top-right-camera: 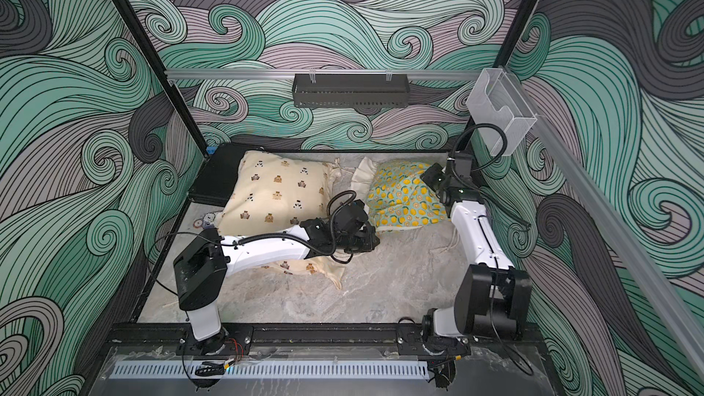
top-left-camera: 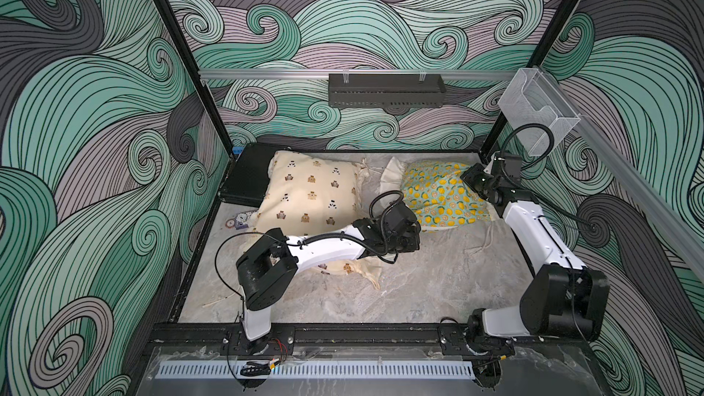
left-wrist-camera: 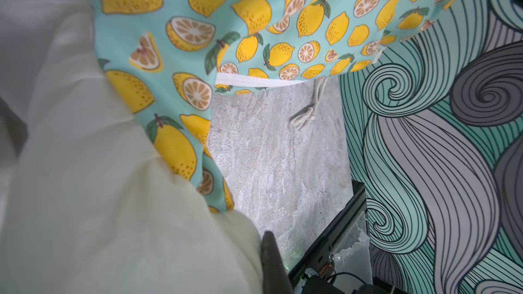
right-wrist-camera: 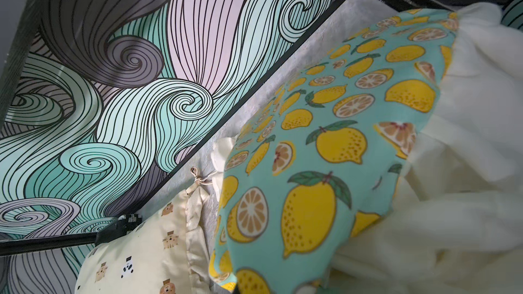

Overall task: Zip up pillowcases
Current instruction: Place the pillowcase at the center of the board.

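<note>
In both top views two stuffed pillowcases lie at the far side of the grey marbled surface (top-left-camera: 419, 291). One larger cream ruffled pillowcase printed with bears and pandas (top-left-camera: 308, 196) sits at left, overlapping one flat black rectangular case (top-left-camera: 244, 177). One smaller teal lemon-print pillowcase (top-left-camera: 438, 192) sits at right. Two arms work the teal one, the left jaws at its near-left corner and the right jaws at its far-right edge, both closed. The left arm (top-left-camera: 327, 247) lies across the cream pillowcase's near ruffle, so a pull could drag that one along. The left wrist view shows one dark fingertip (left-wrist-camera: 271, 261) against cream trim (left-wrist-camera: 99, 193), apparently pinching it. One tasselled cord (left-wrist-camera: 304, 114) lies beyond and could snag. In the right wrist view the teal pillowcase (right-wrist-camera: 325, 142) fills the centre-right of the frame but no fingers show, so I cannot tell what the right jaws hold. A white zipper strip shows along the teal pillowcase's edge, but tugging bare cloth would likely slip rather than close it.
</note>
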Available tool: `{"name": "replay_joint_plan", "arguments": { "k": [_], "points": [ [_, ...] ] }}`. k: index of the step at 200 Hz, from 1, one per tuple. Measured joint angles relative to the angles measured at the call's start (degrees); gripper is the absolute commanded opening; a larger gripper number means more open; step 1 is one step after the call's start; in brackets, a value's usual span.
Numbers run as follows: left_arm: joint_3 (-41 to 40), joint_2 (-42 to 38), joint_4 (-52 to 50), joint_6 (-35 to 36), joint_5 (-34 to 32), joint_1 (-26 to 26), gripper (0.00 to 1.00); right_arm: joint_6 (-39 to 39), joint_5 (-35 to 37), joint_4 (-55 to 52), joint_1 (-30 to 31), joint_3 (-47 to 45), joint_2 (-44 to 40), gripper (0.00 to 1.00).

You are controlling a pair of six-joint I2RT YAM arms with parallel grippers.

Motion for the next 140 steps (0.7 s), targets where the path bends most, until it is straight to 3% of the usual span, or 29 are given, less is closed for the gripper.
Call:
{"name": "replay_joint_plan", "arguments": {
  "k": [30, 43, 60, 109, 140],
  "points": [
    [0.0, 2.5, 0.7, -2.2, -0.7, -0.8, 0.00, -0.5, 0.3, 0.2, 0.0, 0.0, 2.1, 0.06],
    [0.0, 3.1, 0.7, -2.4, -1.1, -1.4, 0.00, -0.9, 1.7, -0.7, 0.0, -0.1, 2.6, 0.18],
    [0.9, 4.4, 0.6, -2.7, -1.5, -2.5, 0.00, -1.3, 4.1, -1.8, 0.0, -1.2, 2.5, 0.22],
    [2.7, 6.6, -0.2, -3.0, -2.4, -5.4, 0.00, -1.0, 11.5, -7.4, -1.0, -4.1, 0.7, 0.68],
    [4.9, 9.0, 0.3, -2.9, -2.2, -6.9, 0.00, -1.3, 13.1, -10.8, -1.2, -2.7, -0.3, 0.81]
  ]
}}
